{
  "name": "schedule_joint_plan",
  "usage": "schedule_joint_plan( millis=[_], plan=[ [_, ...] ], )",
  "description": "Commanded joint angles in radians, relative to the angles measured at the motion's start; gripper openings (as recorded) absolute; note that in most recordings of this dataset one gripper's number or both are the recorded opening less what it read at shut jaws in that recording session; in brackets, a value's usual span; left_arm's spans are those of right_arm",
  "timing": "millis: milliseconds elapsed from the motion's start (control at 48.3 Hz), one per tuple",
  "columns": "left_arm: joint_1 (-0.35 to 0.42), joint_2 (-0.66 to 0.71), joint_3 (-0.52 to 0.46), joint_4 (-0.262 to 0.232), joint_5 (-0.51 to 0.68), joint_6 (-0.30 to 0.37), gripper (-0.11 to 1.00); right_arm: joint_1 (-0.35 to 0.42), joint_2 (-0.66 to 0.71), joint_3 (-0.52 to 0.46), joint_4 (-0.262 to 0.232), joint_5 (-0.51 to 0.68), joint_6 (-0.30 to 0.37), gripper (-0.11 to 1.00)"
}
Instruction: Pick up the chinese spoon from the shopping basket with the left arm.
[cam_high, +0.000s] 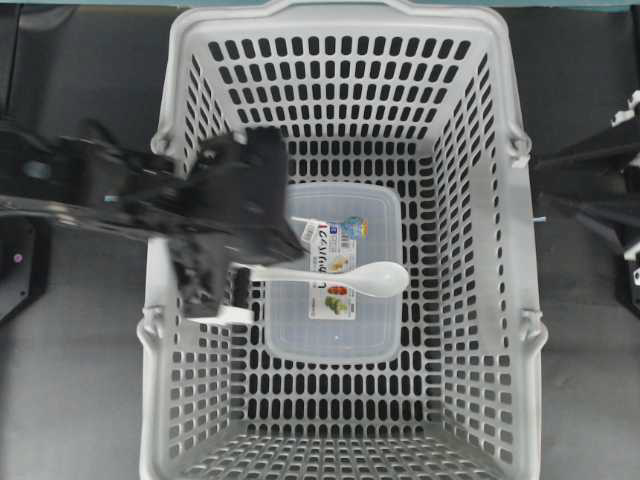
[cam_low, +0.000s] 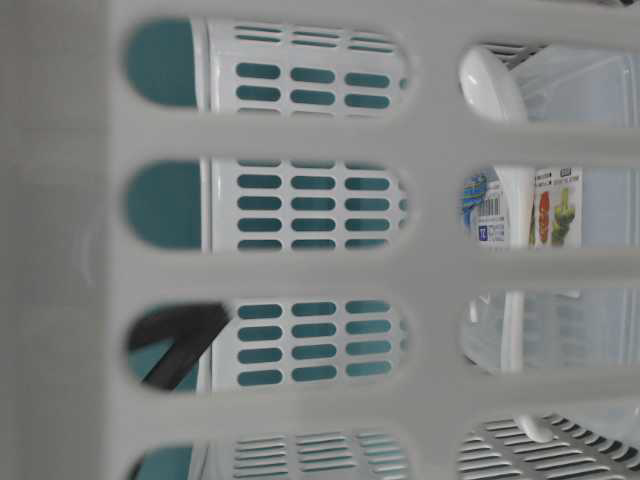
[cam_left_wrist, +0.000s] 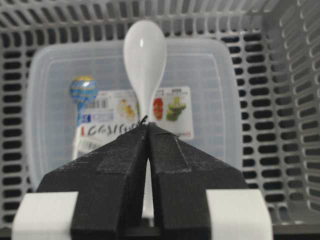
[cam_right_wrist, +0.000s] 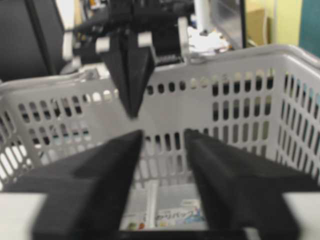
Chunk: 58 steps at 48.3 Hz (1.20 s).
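- Left hand (cam_left_wrist: 148, 131): fingers pressed together on the handle of the chinese spoon (cam_left_wrist: 144, 55), gripping it inside the shopping basket (cam_left_wrist: 295, 75).
- Chinese spoon: glossy white, bowl pointing away from the hand, extended over the clear container (cam_left_wrist: 215, 95).
- Right hand (cam_right_wrist: 162, 137): half open, holding nothing, outside the basket rim.

A clear rectangular plastic container (cam_high: 335, 335) with a colourful label (cam_high: 335, 262) lies flat, lid up. Dark counter (cam_high: 90, 380) surrounds.
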Motion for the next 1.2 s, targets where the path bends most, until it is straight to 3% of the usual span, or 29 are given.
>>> schedule_joint_plan(
  millis=[0, 104, 332, 414, 995, 1181],
  plan=[
    [-0.008, 0.044, -0.063, 0.003, 0.009, -0.003, 0.01, -0.003, 0.008, -0.014, 0.005, -0.005, 0.002, 0.51],
    [-0.012, 0.092, -0.086, 0.003, 0.043, -0.018, 0.09, -0.003, 0.008, -0.014, 0.003, -0.005, 0.002, 0.65],
    [-0.023, 0.210, -0.120, 0.003, 0.104, -0.017, 0.75, -0.003, 0.008, -0.012, 0.003, -0.005, 0.002, 0.69],
    [-0.025, 0.245, -0.123, 0.003, 0.104, -0.015, 0.89, -0.003, 0.008, -0.012, 0.003, -0.005, 0.002, 0.69],
    [-0.025, 0.341, -0.109, 0.003, 0.055, -0.003, 0.83, -0.003, 0.009, -0.011, 0.002, -0.005, 0.002, 0.69],
    [-0.025, 0.350, -0.101, 0.003, 0.051, -0.002, 0.71, -0.003, 0.008, -0.003, 0.002, -0.005, 0.002, 0.69]
  ],
)
